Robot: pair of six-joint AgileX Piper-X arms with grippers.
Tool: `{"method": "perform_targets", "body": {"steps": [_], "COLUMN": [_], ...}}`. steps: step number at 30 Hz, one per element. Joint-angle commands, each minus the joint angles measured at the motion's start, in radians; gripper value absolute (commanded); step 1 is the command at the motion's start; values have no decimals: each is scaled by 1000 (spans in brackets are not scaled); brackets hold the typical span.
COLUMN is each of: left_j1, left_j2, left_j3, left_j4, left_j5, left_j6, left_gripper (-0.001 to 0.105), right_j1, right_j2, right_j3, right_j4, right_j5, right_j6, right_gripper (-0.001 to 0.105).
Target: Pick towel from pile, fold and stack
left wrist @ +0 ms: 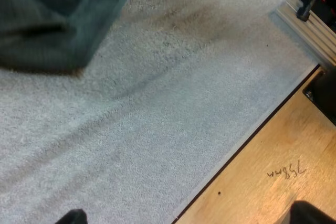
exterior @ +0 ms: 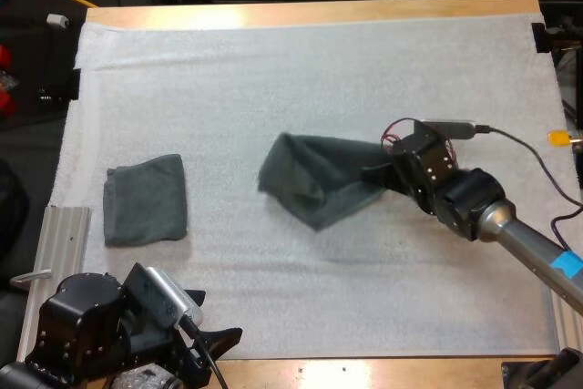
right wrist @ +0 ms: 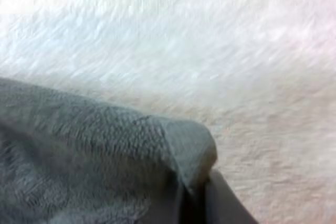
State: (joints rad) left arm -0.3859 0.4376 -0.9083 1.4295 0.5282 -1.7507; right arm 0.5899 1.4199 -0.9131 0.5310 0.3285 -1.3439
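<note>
Crumpled dark grey-green towel (exterior: 314,184): 1 end clamped in the jaws of the right gripper (exterior: 387,173), long axis in line with them, free end pointing away across the white mat (exterior: 273,70). Left gripper (exterior: 217,342) jaws stand wide, empty; 1 folded dark grey-green towel (exterior: 146,199) lies ahead, apart.

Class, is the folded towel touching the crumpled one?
No, the folded towel lies apart from the crumpled towel, with bare mat between.

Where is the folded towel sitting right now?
In the high view, the folded towel lies flat on the left side of the mat, apart from the loose towel at centre.
</note>
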Motion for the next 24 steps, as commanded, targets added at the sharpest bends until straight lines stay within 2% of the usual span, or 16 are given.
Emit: {"method": "perform_targets", "body": {"steps": [1, 9, 16, 20, 24], "left_j1": [-5, -5, -5, -5, -5], "left_j2": [1, 1, 1, 14, 84], "left_j3": [-6, -6, -6, 0, 16], "left_j4": [2, 1, -55, -120, -133], "left_j5": [10, 10, 10, 7, 7], "left_j6": [-6, -3, -1, 10, 98], "left_gripper": [72, 72, 72, 72, 72], "right_j1": [-20, -169, -218, -218, -218], "right_j2": [-6, -6, -6, -6, -11], "right_j3": [-9, -8, -8, -6, -4], "right_j4": [33, 145, 251, 313, 321], "right_j5": [49, 81, 75, -23, -85], "right_j6": [-19, -24, -33, -33, -39], "right_gripper": [0, 0, 0, 0, 0]}}
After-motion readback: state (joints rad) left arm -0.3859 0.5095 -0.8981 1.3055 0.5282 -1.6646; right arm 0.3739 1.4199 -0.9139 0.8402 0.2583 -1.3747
